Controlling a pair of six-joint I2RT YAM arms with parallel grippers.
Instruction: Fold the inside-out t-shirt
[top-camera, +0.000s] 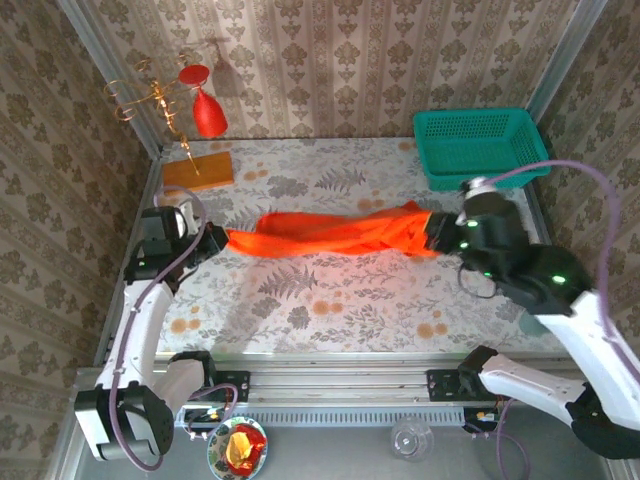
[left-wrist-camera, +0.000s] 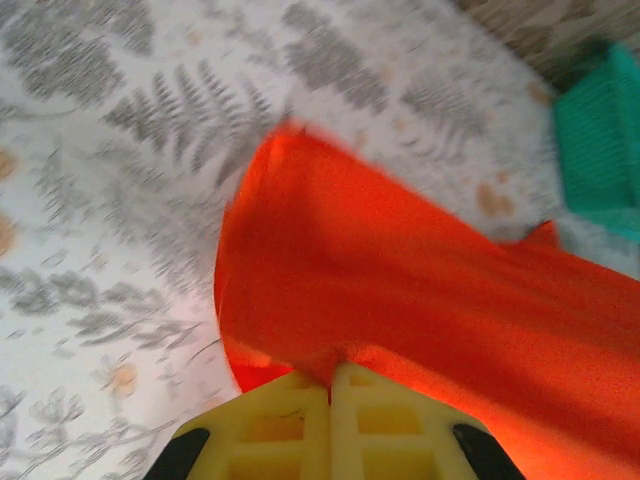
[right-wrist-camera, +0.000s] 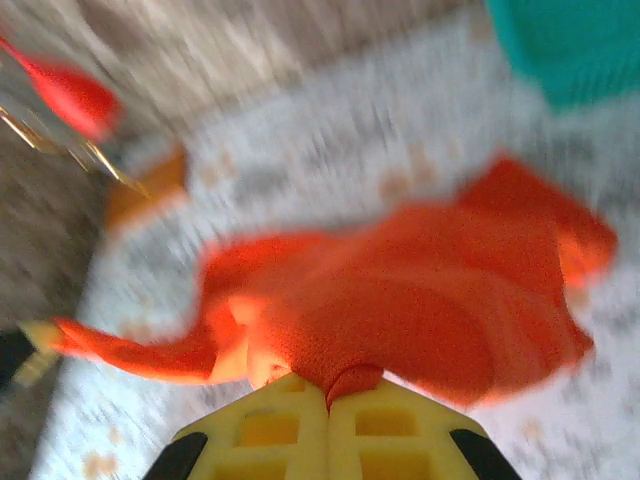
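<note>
The bright orange-red t-shirt (top-camera: 335, 232) hangs stretched in a bunched band between both arms, above the middle of the floral table. My left gripper (top-camera: 222, 240) is shut on its left end; the left wrist view shows the cloth (left-wrist-camera: 420, 290) pinched between the yellow fingers (left-wrist-camera: 270, 425) and spreading away to the right. My right gripper (top-camera: 432, 232) is shut on the right end, where the shirt is thicker and crumpled. In the blurred right wrist view a fold of the shirt (right-wrist-camera: 400, 300) is squeezed between the yellow fingers (right-wrist-camera: 400, 425).
A teal basket (top-camera: 478, 145) stands at the back right. A flat orange-brown wooden block (top-camera: 198, 170) lies at the back left, under a shiny red wine glass on a gold stand (top-camera: 208, 112). The table's near edge (top-camera: 340, 355) runs in front of the arm bases.
</note>
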